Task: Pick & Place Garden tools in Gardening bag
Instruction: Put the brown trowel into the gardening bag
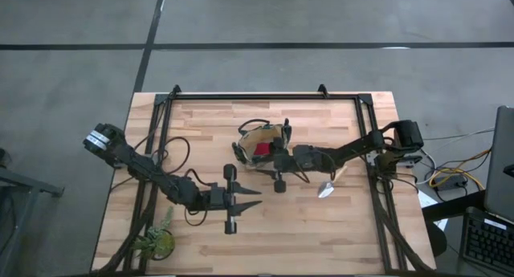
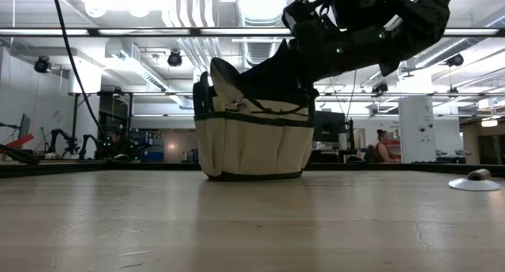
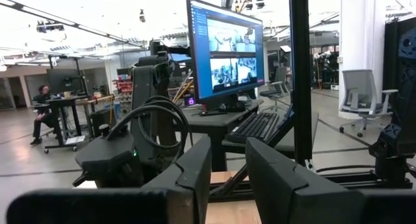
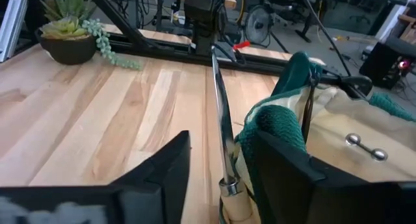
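Far behind the left gripper (image 1: pixel 250 198), at the table (image 1: pixel 345 229) corner, sits a potted plant (image 1: pixel 157 242). Over bare wood hangs that gripper, pointing across the table toward the other arm's side, with jaws parted by a clear gap and no grip on anything; seen likewise in the wrist view (image 3: pixel 227 152), with only the room beyond the two fingers. Ahead of those jaws and off to one side stands the bag (image 1: pixel 250 132), upright, mouth open, with a red item (image 1: pixel 261 150) lying inside. Right at the bag's rim hovers the right gripper (image 1: pixel 260 159), pointing back toward the plant. Between its jaws (image 4: pixel 221 146) runs a trowel (image 4: pixel 220 107), blade edge-on and reaching forward past the fingertips, pale handle down at the finger roots. Spread wider than that handle, with a plain gap on one side and the bag (image 4: pixel 338 126) pressed just beside the other finger. From table height, shows the blade (image 2: pixel 223 79) poking up over the bag's (image 2: pixel 252 146) edge under the dark arm. Well behind these jaws, beside the right arm, lies a second trowel (image 1: pixel 327 187) flat on the wood, apart from the bag.
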`<control>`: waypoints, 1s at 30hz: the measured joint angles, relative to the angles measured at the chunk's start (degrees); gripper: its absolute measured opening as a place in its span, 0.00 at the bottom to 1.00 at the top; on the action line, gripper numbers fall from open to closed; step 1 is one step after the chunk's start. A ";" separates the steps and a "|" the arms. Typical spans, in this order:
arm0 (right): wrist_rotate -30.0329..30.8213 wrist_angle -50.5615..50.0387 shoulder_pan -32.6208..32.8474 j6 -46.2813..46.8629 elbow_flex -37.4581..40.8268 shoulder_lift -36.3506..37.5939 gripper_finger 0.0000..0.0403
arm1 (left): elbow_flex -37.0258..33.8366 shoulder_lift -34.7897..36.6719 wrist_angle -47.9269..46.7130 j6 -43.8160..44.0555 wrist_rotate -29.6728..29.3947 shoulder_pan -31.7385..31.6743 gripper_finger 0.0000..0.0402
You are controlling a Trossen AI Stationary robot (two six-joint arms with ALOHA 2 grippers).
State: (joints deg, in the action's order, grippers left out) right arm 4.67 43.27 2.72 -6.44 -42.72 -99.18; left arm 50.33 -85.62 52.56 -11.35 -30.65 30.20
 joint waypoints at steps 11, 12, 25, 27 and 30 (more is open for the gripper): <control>-0.13 -3.19 0.63 -1.24 -0.02 7.28 0.51 | 0.00 0.00 -0.43 0.42 -0.02 0.00 0.25; -0.13 -4.26 0.63 -1.27 -0.02 8.17 0.51 | 0.00 0.00 -0.51 0.44 -0.02 0.00 0.25; -0.17 -28.47 4.35 -4.34 0.02 22.54 0.51 | -0.02 0.00 -0.87 0.68 -0.02 -0.02 0.25; -0.18 -34.96 5.63 -2.60 0.05 25.07 0.50 | -0.02 -0.02 -0.87 0.68 -0.02 -0.02 0.25; -0.11 -44.32 8.33 0.37 0.07 27.69 0.49 | -0.02 0.00 -0.87 0.68 -0.02 -0.02 0.25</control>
State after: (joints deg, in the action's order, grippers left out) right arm 4.55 -1.05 11.05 -6.07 -42.65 -71.49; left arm 50.30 -85.62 51.68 -10.68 -30.68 30.17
